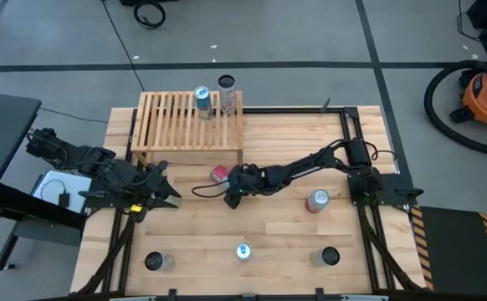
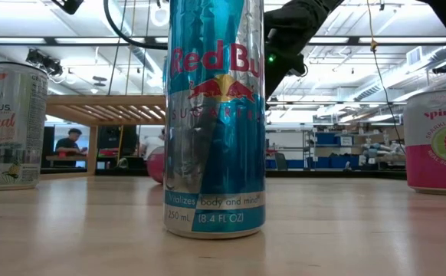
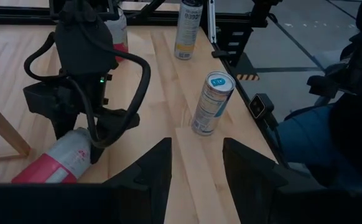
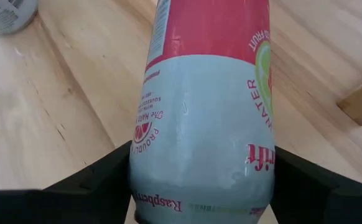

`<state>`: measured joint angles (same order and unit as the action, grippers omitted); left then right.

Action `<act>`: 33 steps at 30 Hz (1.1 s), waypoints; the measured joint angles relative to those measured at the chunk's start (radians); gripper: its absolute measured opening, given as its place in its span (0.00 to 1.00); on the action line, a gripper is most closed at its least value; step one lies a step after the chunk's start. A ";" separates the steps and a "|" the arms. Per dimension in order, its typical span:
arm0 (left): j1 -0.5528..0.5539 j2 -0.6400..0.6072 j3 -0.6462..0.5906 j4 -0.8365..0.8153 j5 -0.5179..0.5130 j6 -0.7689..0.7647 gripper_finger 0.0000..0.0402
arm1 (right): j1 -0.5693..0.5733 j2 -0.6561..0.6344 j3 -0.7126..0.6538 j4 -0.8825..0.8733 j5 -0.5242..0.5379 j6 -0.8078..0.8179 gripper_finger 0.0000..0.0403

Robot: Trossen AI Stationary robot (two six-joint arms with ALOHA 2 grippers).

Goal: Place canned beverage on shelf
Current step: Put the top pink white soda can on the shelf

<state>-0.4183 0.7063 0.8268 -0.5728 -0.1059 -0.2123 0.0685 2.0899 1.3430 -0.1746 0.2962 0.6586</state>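
Filling the low view, a blue can (image 2: pixel 215 115) stands upright at the table's front edge. Behind it, mid-table, the right gripper (image 1: pixel 229 187) is down over a pink can (image 1: pixel 219 174) lying on its side just in front of the shelf (image 1: pixel 176 125). In the right wrist view that can sits between both fingers (image 4: pixel 88 180), which press its sides: clamped on it. Two cans (image 1: pixel 203 102) stand on the shelf's back right corner. Another pink can (image 1: pixel 317 201) stands to the right, well apart. Further upright cans stand at the front corners. The left gripper (image 1: pixel 166 189), fingers partly open, rests left of the pink can.
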 joint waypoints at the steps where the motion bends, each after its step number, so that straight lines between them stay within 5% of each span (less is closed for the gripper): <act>1: 0.000 0.000 0.000 0.000 0.000 0.000 0.37 | 0.000 0.000 0.000 -0.001 -0.002 -0.002 0.74; 19: 0.000 0.000 0.000 -0.002 -0.003 -0.002 0.37 | 0.045 -0.151 -0.004 -0.139 -0.117 -0.093 0.74; 25: 0.003 0.009 0.000 -0.001 -0.105 -0.018 0.37 | 0.069 -0.248 -0.004 -0.172 -0.118 -0.125 0.74; 33: 0.031 0.019 0.000 0.041 -0.111 -0.031 0.37 | 0.090 -0.308 -0.003 -0.185 -0.085 -0.172 0.74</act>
<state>-0.3875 0.7258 0.8268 -0.5320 -0.2173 -0.2436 0.1582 1.7817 1.3403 -0.3593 0.2109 0.4869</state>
